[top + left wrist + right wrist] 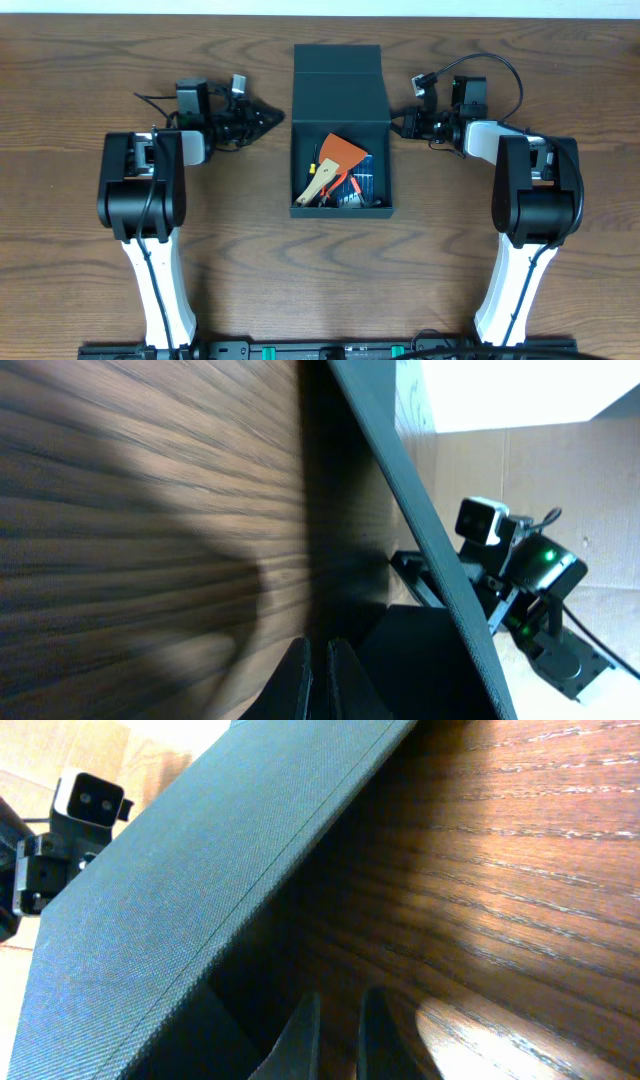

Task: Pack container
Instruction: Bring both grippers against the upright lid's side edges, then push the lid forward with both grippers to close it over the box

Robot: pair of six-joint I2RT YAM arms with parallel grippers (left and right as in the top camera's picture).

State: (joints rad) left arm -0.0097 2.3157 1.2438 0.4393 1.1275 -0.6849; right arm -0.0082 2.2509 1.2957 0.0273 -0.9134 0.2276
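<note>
Cardboard, dark teal-green and matte, made up the container point(340, 212), which sat at the middle of the wooden table point(60, 250), between the two arms. Its flap lid point(338, 85) stood open on the far side. Inside lay an orange-bladed scraper point(340, 155) with a pale wooden handle, slanting across a small blue case point(367, 182). Beside them were some red-handled pieces that I could not make out.

The left gripper point(272, 118) pointed at the box's far left corner from just beside it, and I could not tell whether it touched. Its fingers point(300, 685) sat almost together, with only a sliver of gap and nothing held. They were low over the wood, with the box's dark wall rising ahead.

The right gripper point(398, 124) mirrored it near the far right corner, level with the lid's hinge line. Its fingers point(300, 1040) were likewise close together around nothing, with no gap between them.
</note>
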